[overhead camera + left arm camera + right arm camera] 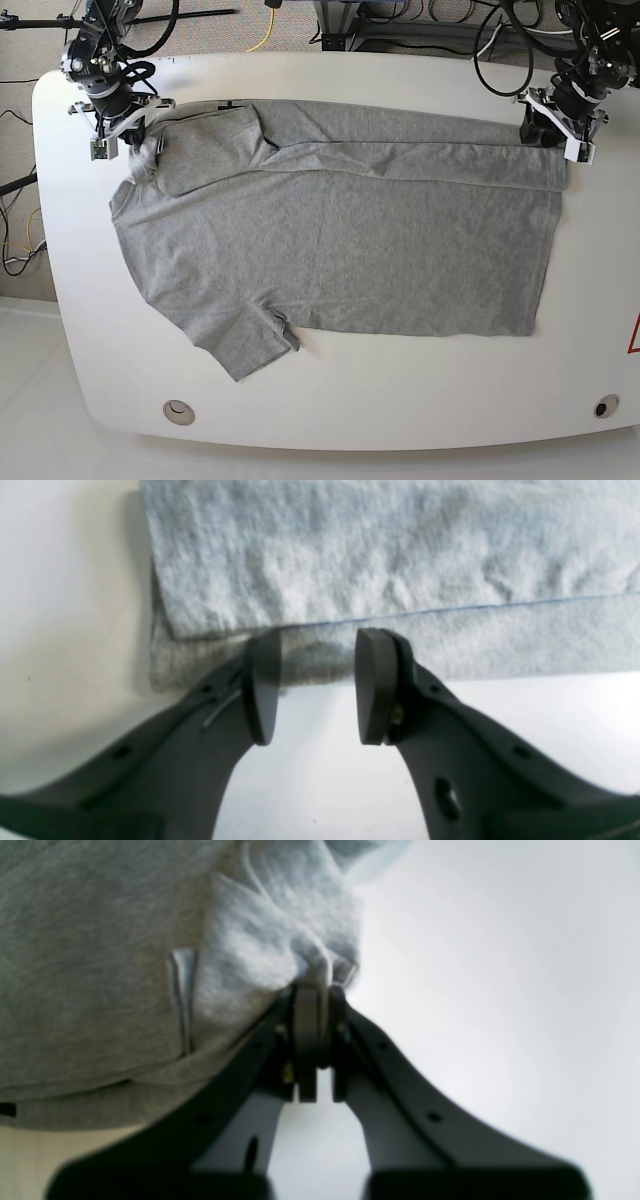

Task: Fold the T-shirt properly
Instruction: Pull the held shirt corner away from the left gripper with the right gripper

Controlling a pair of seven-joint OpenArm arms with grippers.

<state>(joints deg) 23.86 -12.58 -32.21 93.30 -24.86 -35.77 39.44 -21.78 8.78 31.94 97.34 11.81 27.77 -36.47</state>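
Note:
The heather-grey T-shirt (340, 250) lies flat on the white table (400, 400), collar to the left and hem to the right, with its far long edge folded over toward the middle. My right gripper (312, 990), at the far left by the shoulder (135, 135), is shut on a bunched bit of the T-shirt (100, 965). My left gripper (318, 640) is at the far right hem corner (550, 135). It stands open, and its fingertips just reach the edge of the folded T-shirt (380, 555), which lies flat on the table.
Cables and stand legs run along the floor beyond the table's far edge (300, 20). Two small round fittings sit near the front edge (179, 411) (601, 407). A red mark shows at the right edge (634, 335). Bare table surrounds the shirt.

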